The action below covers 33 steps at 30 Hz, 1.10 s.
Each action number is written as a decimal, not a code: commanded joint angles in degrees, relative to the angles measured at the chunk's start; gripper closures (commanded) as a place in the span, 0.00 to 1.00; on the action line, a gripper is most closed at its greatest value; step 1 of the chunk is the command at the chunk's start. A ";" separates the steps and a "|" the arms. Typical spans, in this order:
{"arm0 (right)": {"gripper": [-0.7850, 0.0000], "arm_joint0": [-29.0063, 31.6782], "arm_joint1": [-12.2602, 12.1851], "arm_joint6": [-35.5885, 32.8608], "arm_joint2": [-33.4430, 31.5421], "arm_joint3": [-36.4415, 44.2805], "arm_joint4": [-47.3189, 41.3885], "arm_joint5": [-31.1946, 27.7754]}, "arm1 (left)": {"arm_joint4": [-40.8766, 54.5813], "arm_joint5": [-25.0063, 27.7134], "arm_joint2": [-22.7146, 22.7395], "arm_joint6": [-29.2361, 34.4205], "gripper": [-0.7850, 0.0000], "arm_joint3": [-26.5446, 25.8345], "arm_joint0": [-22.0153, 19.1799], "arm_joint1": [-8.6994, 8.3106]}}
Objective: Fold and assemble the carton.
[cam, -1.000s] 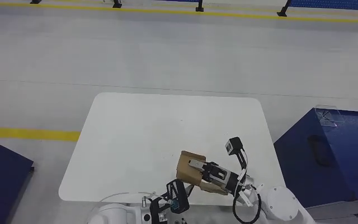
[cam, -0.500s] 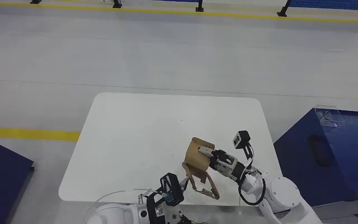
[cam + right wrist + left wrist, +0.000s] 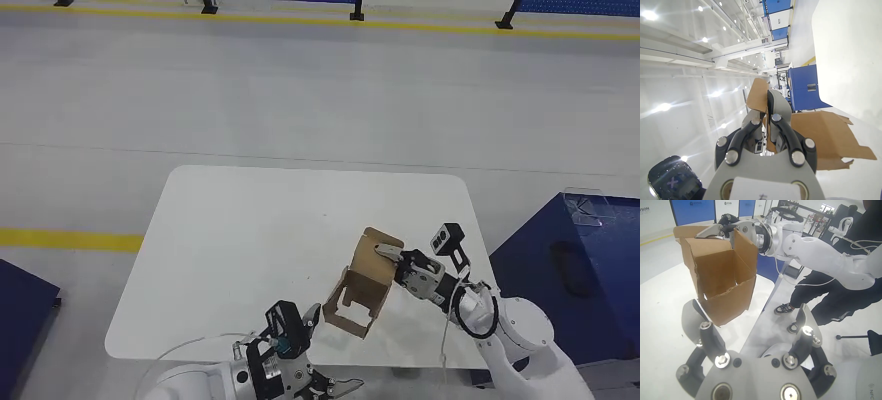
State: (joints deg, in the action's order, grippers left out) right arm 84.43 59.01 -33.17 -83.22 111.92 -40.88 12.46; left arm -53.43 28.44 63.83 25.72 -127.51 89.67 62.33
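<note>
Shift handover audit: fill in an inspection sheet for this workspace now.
Surface: white table, rounded corners.
Job's things: brown carton, opened out, flaps unfolded, tilted over the table's near right part.
Clutter: nothing seen.
End effectors: right end effector shut on a carton flap; left end effector open, facing the carton's open end.
Cables: white cable hanging by the right arm.
Surroundings: blue cabinet right of the table; yellow floor line on the left.

The carton [image 3: 365,280] is plain brown, the table [image 3: 250,240] white. The left gripper [image 3: 749,306] and right gripper [image 3: 765,106] are silver-grey with black links. A yellow stripe [image 3: 70,240] marks the pale grey floor [image 3: 300,100].
</note>
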 commanded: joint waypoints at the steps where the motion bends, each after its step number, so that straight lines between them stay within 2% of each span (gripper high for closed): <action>1: 1.00 0.17 0.35 1.96 0.41 0.27 -3.53 -0.40 | 2.19 -3.08 0.62 -1.79 0.00 0.34 0.49 0.15; 3: 1.00 -0.74 0.79 4.61 0.40 -0.61 -8.81 -0.04 | -1.04 -6.78 2.32 -4.26 0.00 -0.95 0.55 0.19; 5: 1.00 -1.83 1.29 6.83 0.55 -1.90 -15.58 0.70 | -4.09 -8.17 2.61 -9.61 0.00 -1.90 2.18 0.25; 8: 1.00 -2.93 1.95 7.80 0.63 -4.26 -31.15 7.20 | -11.78 -11.78 3.07 -22.03 0.00 -2.37 4.63 0.47; 10: 1.00 -3.91 2.18 9.22 0.34 -6.16 -38.87 11.86 | -18.57 -14.02 1.66 -30.86 0.00 -1.40 6.16 0.66; 13: 1.00 -5.30 2.63 12.83 0.90 -9.21 -49.83 17.41 | -31.12 -22.03 -0.62 -43.45 0.00 1.14 6.87 1.14; 16: 1.00 -6.55 3.08 16.27 1.79 -11.50 -60.75 21.99 | -41.68 -30.48 -4.30 -51.05 0.00 4.35 6.73 1.77; 19: 1.00 -7.46 3.30 19.36 2.43 -12.42 -67.51 25.41 | -45.54 -36.77 -6.52 -52.59 0.00 7.32 5.62 2.50; 21: 1.00 -7.63 3.39 21.02 2.80 -12.53 -70.52 26.81 | -47.01 -38.91 -8.07 -52.45 0.00 8.25 4.70 2.96; 25: 1.00 -7.09 3.48 22.69 3.19 -11.71 -72.31 27.72 | -52.98 -43.37 -10.27 -50.88 0.00 9.95 2.78 3.74; 33: 1.00 -5.88 3.47 23.24 2.68 -10.68 -72.77 29.02 | -54.93 -45.51 -13.33 -48.69 0.00 10.34 0.74 4.99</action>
State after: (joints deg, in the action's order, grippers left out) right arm 78.41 62.48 -9.93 -80.53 101.12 -113.66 41.29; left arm -108.08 -17.02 50.77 -23.26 -117.13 90.57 67.21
